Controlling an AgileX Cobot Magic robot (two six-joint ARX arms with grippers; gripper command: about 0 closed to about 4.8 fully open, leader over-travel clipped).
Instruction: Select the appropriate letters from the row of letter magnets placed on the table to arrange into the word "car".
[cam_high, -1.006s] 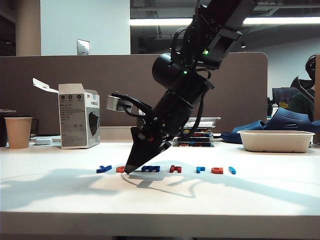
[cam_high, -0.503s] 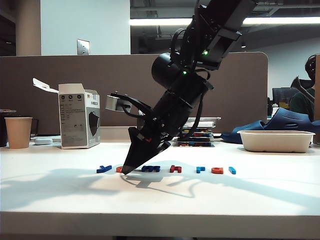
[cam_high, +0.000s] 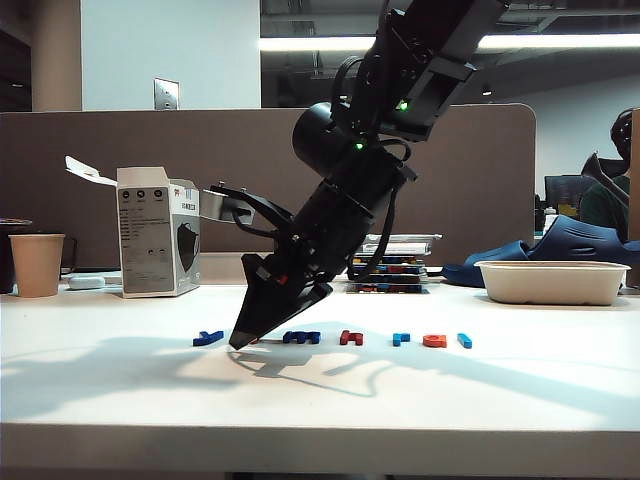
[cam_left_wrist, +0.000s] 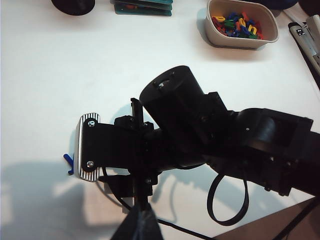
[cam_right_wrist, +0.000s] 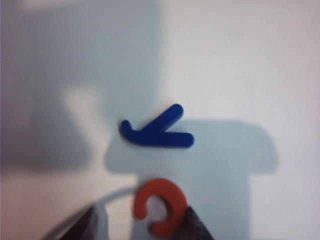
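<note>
Reading your exterior view from the left: a paper cup (cam_high: 37, 265) stands at the far 9 o'clock edge of the table (cam_high: 120, 390), with a white box (cam_high: 158, 245) just to its 3 o'clock side. In front of them the row (cam_high: 340, 339) of letters runs across the middle of the table. It starts with the dark blue y (cam_high: 209, 338).

Your right gripper (cam_high: 240, 342) reaches across from the upper right and slants down toward 7 o'clock. Its tip is on the table just at 3 o'clock of the y, and there it hides the c from this view. In the right wrist view its fingers (cam_right_wrist: 192, 225) are released and spread, one on each side of the orange c (cam_right_wrist: 161, 206). The c lies flat on the table, not lifted. One finger is right against it, and the other stands off with a gap. The y lies just beyond the c, apart from it.

Continuing toward 3 o'clock you have the dark blue m (cam_high: 301, 338), the red h (cam_high: 351, 338), the light blue r (cam_high: 401, 339), the orange-red a (cam_high: 434, 341) and the light blue bar (cam_high: 464, 341). All are flat and spaced apart. Behind the row, at 12 o'clock of the h, sits a stack of books (cam_high: 393, 270). A white tray (cam_high: 552, 282) stands toward the right edge, and the left wrist view shows it holds a pile of coloured letters.

Your left gripper (cam_left_wrist: 141, 227) shows only in its own wrist view. It is clenched with nothing in it, poised high above the table, on the near side of the right arm.
</note>
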